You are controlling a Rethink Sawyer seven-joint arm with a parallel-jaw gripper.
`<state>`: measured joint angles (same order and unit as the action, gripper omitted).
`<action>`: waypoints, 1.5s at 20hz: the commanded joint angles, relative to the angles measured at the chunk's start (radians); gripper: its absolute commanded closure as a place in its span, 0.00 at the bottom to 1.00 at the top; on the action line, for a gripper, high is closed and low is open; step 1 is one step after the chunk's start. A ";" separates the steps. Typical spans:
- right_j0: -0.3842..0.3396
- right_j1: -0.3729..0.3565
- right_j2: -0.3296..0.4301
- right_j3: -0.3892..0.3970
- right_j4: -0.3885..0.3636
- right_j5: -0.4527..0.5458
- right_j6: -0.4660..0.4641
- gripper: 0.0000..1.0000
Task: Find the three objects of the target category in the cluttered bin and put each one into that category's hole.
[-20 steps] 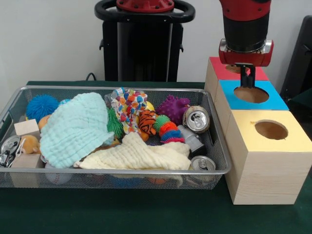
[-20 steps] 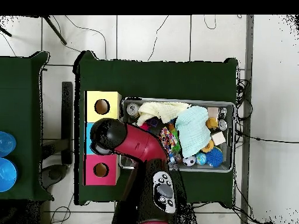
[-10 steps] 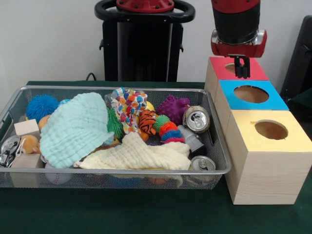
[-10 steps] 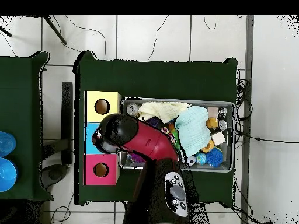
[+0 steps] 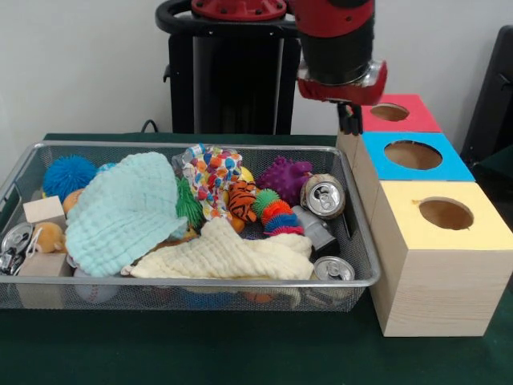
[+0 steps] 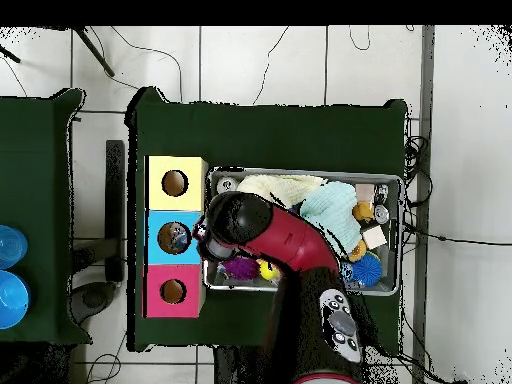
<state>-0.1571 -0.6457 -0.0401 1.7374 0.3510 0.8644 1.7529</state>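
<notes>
Front view: my gripper (image 5: 350, 120) hangs upper right over the bin (image 5: 353, 241) corner, closed, and the nearest can (image 5: 322, 196) sits right below, top tilted toward the camera.

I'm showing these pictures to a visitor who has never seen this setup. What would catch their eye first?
Probably the red and black arm, hanging with its hand over the far right corner of the wire bin. Next, the bin's jumble: a mint cloth on the left, a cream cloth in front, spiky toys and cans. Beside it stand three wooden boxes topped yellow, blue and red, each with a round hole.
</notes>
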 commanded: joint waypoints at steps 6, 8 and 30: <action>-0.122 0.131 0.032 -0.153 -0.212 0.056 -0.049 1.00; -0.131 0.157 0.031 -0.206 -0.252 0.071 -0.052 1.00; -0.186 0.162 0.023 -0.405 -0.545 0.078 -0.106 1.00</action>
<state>-0.2867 -0.4842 -0.0468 1.3582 -0.1197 0.8650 1.7529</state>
